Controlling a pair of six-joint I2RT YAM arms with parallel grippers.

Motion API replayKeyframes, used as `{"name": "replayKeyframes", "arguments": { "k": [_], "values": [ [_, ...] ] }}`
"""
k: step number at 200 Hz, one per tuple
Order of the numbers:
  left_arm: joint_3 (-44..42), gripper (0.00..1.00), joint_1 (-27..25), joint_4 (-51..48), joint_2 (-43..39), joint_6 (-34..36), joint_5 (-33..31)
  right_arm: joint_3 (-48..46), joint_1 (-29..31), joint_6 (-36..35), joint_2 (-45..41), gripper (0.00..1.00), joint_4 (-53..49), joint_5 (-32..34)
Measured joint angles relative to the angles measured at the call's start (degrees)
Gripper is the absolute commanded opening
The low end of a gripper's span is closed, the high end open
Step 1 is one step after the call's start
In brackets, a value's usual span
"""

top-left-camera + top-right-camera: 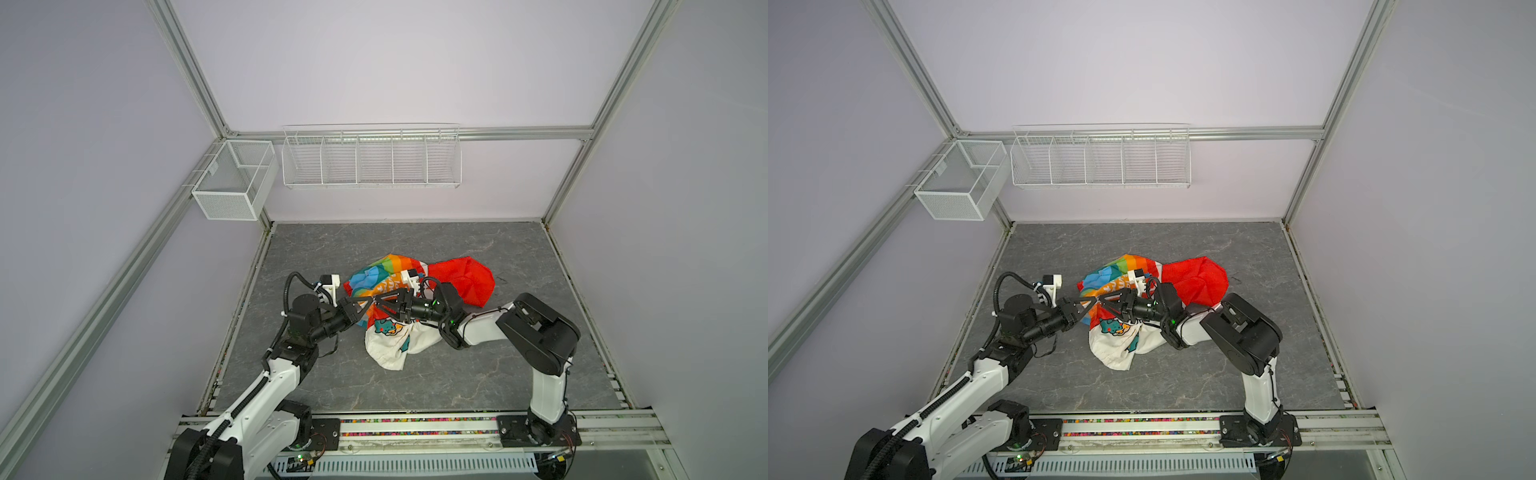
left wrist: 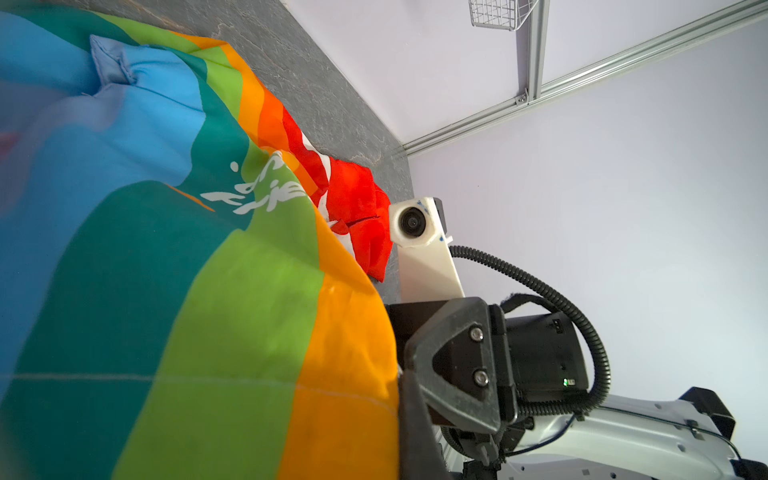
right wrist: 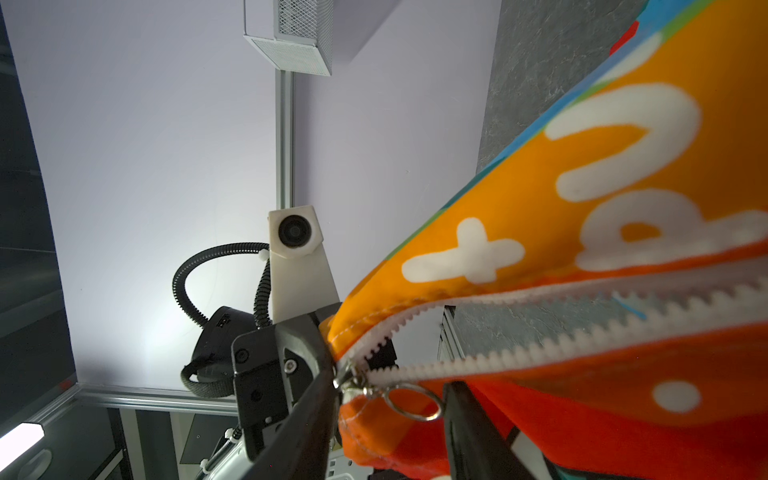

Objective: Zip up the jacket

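Two tools meet over the crumpled rainbow-and-white hooded jacket (image 1: 384, 274) centred on the grey bench (image 1: 478, 374), red hood (image 1: 461, 278) at 2 o'clock: left tool (image 3: 330, 351) clamped on its orange hem (image 3: 365, 316), right tool (image 3: 390, 378) apart around the silver ring pull (image 3: 436, 409), which may swing clear so it pinches only cloth.

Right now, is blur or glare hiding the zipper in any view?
Right wrist view: zipper and ring pull sharp, near lettering soft, bright patch on the wall. Left wrist view: jacket blurs nearest the lens. Both top views: even light, zipper too small.
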Motion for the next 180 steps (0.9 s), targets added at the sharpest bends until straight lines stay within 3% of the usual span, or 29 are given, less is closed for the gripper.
{"name": "replayKeyframes", "arguments": {
  "k": [77,180],
  "values": [
    [0.0,0.0,0.5,0.0,0.0,0.0,0.2,-0.9,0.0,0.4,-1.1,0.29,0.3,0.0],
    [0.0,0.0,0.7,0.0,0.0,0.0,0.2,-0.9,0.2,0.3,-1.8,0.22,0.2,-0.2]
  ]
}}
